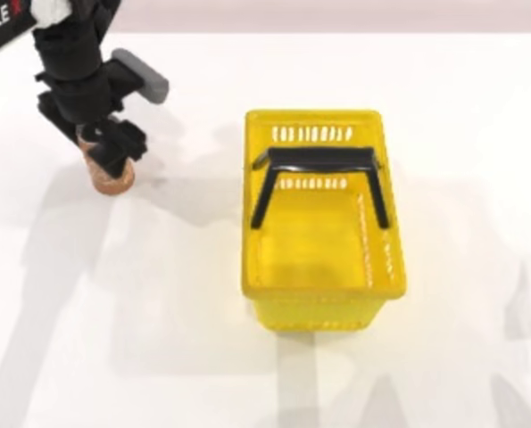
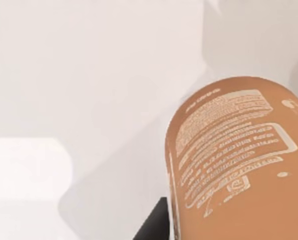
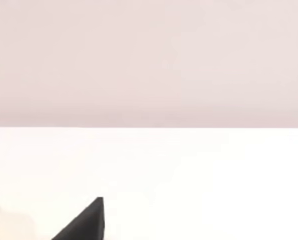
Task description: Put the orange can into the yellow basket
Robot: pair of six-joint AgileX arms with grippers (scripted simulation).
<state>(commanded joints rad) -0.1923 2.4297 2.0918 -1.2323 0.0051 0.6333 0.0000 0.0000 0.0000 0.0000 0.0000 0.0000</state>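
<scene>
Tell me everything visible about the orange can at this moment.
The orange can is a small orange-brown cylinder with white printed text on its side, clear in the left wrist view. It stands on the white table's left side, apart from the yellow basket. The left gripper sits over it, hiding its top.

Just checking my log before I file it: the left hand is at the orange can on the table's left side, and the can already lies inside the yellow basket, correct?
Not quite. The top view shows the left hand at the orange can on the table's left side, but the can is outside the yellow basket, well apart from it.
</scene>
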